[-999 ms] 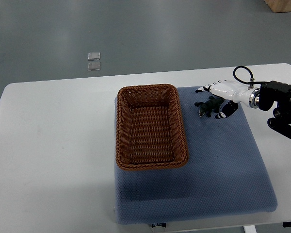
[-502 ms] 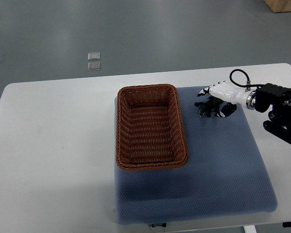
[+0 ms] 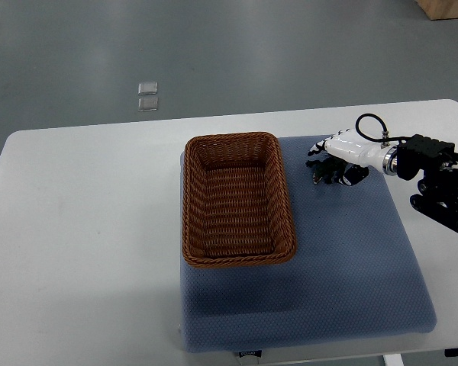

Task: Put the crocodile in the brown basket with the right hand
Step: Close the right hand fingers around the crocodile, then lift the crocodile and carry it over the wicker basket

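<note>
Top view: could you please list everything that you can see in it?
basket: one, brown wicker, empty, on the mat's left half
crocodile: one, dark green, on the mat right of the basket, partly under the right hand
mat: one, blue, on the table
table: one, white
small squares: two, pale grey, on the floor beyond the table
box corner: one, tan, top right edge
right hand: one, white, over the crocodile

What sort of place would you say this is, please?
Probably a robotics lab: a white table with a blue mat stands on bare grey floor, and the right hand is at a toy crocodile.
</note>
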`<state>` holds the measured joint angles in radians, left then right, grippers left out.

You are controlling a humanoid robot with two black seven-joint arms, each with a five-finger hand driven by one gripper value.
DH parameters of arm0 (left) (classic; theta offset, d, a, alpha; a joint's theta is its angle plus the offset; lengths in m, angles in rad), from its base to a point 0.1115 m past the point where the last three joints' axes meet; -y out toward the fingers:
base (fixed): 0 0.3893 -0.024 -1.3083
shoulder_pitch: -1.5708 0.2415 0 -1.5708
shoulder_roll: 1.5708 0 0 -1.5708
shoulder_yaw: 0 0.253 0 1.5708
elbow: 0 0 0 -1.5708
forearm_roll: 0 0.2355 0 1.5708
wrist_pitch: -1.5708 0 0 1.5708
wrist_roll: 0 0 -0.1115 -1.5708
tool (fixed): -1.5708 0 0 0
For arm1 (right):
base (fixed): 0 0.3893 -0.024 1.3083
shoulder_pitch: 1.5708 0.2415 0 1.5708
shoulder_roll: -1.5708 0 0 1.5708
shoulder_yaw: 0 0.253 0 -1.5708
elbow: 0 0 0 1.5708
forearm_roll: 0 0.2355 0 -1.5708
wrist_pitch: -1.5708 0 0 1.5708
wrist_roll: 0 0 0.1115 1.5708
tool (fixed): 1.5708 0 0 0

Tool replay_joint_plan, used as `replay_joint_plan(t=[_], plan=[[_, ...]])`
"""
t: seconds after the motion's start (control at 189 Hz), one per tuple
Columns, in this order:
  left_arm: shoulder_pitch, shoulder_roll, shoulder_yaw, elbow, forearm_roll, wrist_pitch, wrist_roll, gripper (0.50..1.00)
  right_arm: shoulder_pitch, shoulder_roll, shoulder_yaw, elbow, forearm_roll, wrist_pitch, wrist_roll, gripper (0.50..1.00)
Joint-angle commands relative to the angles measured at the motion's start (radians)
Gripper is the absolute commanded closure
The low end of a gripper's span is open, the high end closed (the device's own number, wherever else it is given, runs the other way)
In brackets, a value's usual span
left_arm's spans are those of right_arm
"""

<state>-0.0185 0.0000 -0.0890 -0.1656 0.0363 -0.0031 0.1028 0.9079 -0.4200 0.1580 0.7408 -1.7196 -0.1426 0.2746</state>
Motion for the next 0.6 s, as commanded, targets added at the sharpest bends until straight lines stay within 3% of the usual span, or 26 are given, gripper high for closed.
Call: replay_joint_plan(t=[0.0,0.1,0.222,0.323,0.418,0.592], plan=[[0.0,0.0,0.0,0.0,0.001,0.0,0.0,0.5,-0.001,0.003,-0.002,0.0,0.0,-0.002,0.0,0.72],[0.0,0.0,0.0,0.0,-0.001,0.0,0.0,0.5,-0.001,0.003,-0.003,-0.001,-0.003,0.0,0.0,0.75],[0.0,0.0,0.0,0.0,0.001,0.0,0.0,0.5,-0.001,0.004,-0.018,-0.008,-0.005,-0.003,-0.002,0.826],[0.0,0.0,0.0,0.0,0.001,0.0,0.0,0.5,-0.001,0.004,-0.018,-0.021,-0.005,-0.008,-0.002,0.942],[0.0,0.0,0.0,0.0,0.001,0.0,0.0,0.5,-0.001,0.009,-0.018,-0.032,-0.005,-0.009,-0.002,0.997],[0.0,0.0,0.0,0.0,0.001,0.0,0.0,0.5,-0.001,0.006,-0.022,-0.034,-0.003,-0.029,-0.002,1.0]])
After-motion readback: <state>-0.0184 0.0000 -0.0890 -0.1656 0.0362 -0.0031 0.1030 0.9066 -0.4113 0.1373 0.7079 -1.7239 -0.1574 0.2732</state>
